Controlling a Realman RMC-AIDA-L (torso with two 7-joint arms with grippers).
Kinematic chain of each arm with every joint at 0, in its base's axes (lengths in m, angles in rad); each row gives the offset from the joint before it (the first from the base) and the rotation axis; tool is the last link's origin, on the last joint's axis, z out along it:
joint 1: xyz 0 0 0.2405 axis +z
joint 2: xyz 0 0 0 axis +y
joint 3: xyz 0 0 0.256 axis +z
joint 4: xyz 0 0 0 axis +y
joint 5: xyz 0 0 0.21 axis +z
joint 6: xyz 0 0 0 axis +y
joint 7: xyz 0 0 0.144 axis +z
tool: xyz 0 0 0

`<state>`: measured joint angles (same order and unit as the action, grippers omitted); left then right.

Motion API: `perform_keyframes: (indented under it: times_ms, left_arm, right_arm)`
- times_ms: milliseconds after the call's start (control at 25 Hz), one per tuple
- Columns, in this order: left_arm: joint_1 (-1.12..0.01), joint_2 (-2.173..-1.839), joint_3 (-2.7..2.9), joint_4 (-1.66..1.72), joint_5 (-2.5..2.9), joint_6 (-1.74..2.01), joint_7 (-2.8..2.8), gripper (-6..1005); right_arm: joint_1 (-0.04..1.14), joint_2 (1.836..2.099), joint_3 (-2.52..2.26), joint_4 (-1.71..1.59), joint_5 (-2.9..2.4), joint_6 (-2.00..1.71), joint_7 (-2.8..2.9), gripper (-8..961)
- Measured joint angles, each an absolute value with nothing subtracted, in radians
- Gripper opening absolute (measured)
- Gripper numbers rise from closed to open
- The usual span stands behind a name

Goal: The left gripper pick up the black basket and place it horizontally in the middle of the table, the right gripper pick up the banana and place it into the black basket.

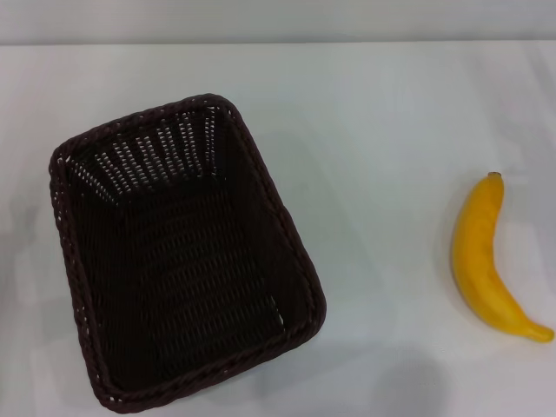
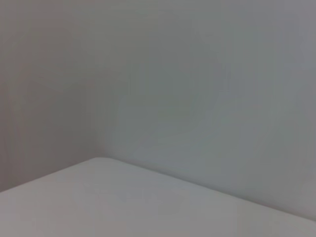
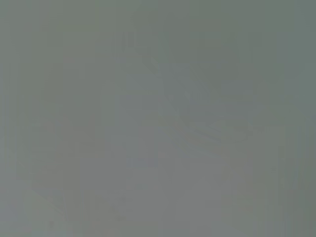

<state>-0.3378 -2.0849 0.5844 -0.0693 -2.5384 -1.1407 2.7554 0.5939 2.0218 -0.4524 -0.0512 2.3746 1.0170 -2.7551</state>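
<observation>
The black basket [image 1: 87,339] stands on the white table [image 1: 382,130] at the left of the head view. It is empty and turned at a slant, its long side running from far to near. The banana [image 1: 478,256] lies on the table at the far right, apart from the basket, its dark stem tip pointing away. Neither gripper shows in any view. The left wrist view holds only a rounded corner of the table [image 2: 98,197] against a grey wall. The right wrist view is plain grey.
The table's far edge meets a grey wall [image 1: 278,22] at the top of the head view. Bare table lies between the basket and the banana.
</observation>
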Motion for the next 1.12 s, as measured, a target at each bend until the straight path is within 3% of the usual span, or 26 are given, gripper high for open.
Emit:
perform_keyframes:
  times_ms: [760,1120]
  left_arm:
    - [-0.358,-2.077,0.590,0.028,-2.648,-1.102,2.461,874]
    - [-0.352,-2.006,0.594,0.273,-2.209,-0.979,1.912,873]
  right_arm:
    - [0.600,2.023,-0.452,-0.043,2.375,1.017,-2.755,877]
    - [0.607,2.023,-0.453,-0.043,2.375,1.031,-2.754,876]
